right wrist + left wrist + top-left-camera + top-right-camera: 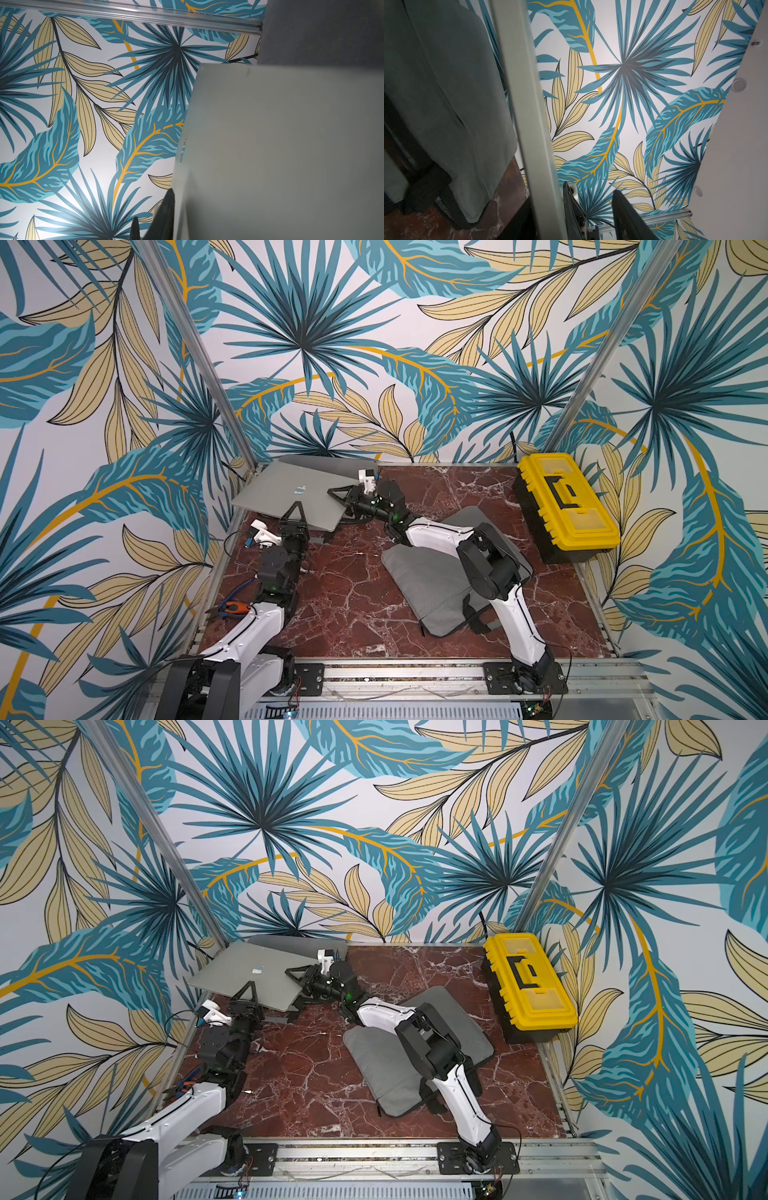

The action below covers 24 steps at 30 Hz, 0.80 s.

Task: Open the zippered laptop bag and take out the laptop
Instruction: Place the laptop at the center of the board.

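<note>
laptop [291,493]: far left, out of bag [428,585]
right tool [336,507]: clamped on its right edge
left tool [309,521]: we read it apart, near edge

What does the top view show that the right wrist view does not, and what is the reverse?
Only a top view shows the yellow toolbox, the gray bag lying flat on the marble table, and the left gripper at the near edge of the laptop. Only the right wrist view shows, from very close, one dark finger lying against the laptop's side. Both show the laptop, the right gripper that holds it, and the leaf wallpaper.
</note>
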Each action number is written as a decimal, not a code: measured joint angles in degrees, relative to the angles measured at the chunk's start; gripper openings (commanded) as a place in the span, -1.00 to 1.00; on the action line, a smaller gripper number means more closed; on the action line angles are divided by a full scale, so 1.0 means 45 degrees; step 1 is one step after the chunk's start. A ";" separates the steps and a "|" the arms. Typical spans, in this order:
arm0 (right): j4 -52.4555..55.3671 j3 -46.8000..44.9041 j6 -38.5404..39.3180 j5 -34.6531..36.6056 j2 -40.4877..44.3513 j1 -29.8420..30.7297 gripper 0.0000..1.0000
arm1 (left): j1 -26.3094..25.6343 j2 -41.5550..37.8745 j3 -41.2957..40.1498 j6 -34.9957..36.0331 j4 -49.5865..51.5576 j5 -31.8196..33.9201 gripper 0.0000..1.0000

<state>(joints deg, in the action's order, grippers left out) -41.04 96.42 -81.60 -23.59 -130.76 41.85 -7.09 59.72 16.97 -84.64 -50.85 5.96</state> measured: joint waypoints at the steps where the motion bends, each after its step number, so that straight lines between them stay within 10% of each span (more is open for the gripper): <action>1: 0.0049 0.0005 0.0000 0.0000 0.0000 -0.0044 -1.00 | 0.0000 -0.0010 -0.0019 -0.0078 -0.0029 -0.0136 0.52; 9: 0.0049 0.0272 0.0000 0.0005 -0.0039 -0.0491 -1.00 | 0.0000 -0.1394 -0.0413 -0.0442 0.1355 -0.1137 0.99; 24: 0.0219 0.0996 0.0874 -0.0228 -0.0141 -0.1341 -1.00 | 0.0000 -0.6727 -0.1214 -0.0811 0.7363 -0.2157 1.00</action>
<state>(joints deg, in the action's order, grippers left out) -40.05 100.90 -77.67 -24.62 -131.39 35.81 -7.09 29.45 11.51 -88.29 -17.72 -3.75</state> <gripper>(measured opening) 0.258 0.999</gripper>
